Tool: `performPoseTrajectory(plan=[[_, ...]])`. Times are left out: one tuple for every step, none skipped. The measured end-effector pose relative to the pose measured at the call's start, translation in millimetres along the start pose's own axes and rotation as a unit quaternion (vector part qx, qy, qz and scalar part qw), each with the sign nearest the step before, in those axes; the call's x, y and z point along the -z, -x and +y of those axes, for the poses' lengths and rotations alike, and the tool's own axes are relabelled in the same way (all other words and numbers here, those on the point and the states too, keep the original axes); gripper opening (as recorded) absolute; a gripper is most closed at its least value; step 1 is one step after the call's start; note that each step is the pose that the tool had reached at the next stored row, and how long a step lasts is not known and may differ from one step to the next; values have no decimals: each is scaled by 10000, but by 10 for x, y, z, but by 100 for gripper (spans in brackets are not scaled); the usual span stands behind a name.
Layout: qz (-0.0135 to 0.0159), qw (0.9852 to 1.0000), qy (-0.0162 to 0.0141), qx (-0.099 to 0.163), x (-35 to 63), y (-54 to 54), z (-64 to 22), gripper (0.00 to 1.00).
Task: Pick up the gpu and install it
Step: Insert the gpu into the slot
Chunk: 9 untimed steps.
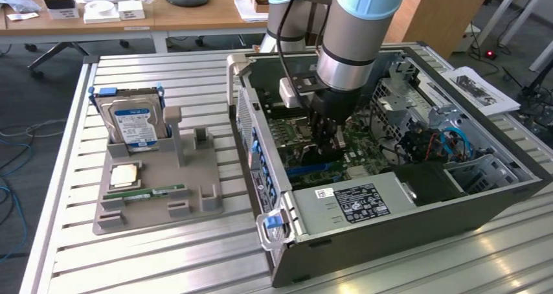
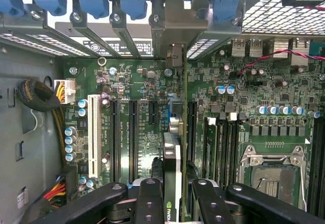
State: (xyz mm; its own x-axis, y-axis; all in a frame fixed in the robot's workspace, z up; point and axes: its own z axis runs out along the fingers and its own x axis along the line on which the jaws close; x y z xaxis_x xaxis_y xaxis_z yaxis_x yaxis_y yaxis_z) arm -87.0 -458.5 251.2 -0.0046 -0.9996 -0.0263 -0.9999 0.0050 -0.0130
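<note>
The gpu (image 2: 172, 150) stands edge-on between my fingers (image 2: 151, 196), a thin dark card with a grey metal edge and a small green logo. My gripper (image 2: 172, 191) is shut on it. The card runs over the green motherboard (image 2: 137, 82) toward the rear slot brackets, in line with the long black expansion slots (image 2: 133, 132); whether it sits in a slot I cannot tell. In the exterior view my gripper (image 1: 324, 135) reaches down into the open computer case (image 1: 389, 223), with the dark gpu (image 1: 315, 155) just under it.
A grey holder tray (image 1: 203, 177) lies at the exterior view's left with a hard drive (image 1: 134, 122), a processor chip (image 1: 124, 175) and a green memory stick (image 1: 142, 193). Inside the case are a power supply (image 1: 354, 203), a processor socket (image 2: 274, 170) and cable bundles (image 2: 38, 94).
</note>
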Motion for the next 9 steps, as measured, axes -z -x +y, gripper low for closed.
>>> performPoseTrajectory(plan=[[0, 10000, 0, 0, 5, 0, 0, 27], [1, 10000, 1, 0, 11, 0, 0, 27], [0, 10000, 1, 0, 18, 0, 0, 27], [1, 10000, 1, 0, 25, 0, 0, 27], [1, 10000, 1, -1, 33, 1, 1, 27], [1, 10000, 0, -1, 40, 1, 0, 27], [1, 10000, 0, -1, 44, 1, 0, 27], [1, 10000, -1, -1, 44, 1, 0, 27], [0, 10000, -1, 0, 44, 1, 0, 27]])
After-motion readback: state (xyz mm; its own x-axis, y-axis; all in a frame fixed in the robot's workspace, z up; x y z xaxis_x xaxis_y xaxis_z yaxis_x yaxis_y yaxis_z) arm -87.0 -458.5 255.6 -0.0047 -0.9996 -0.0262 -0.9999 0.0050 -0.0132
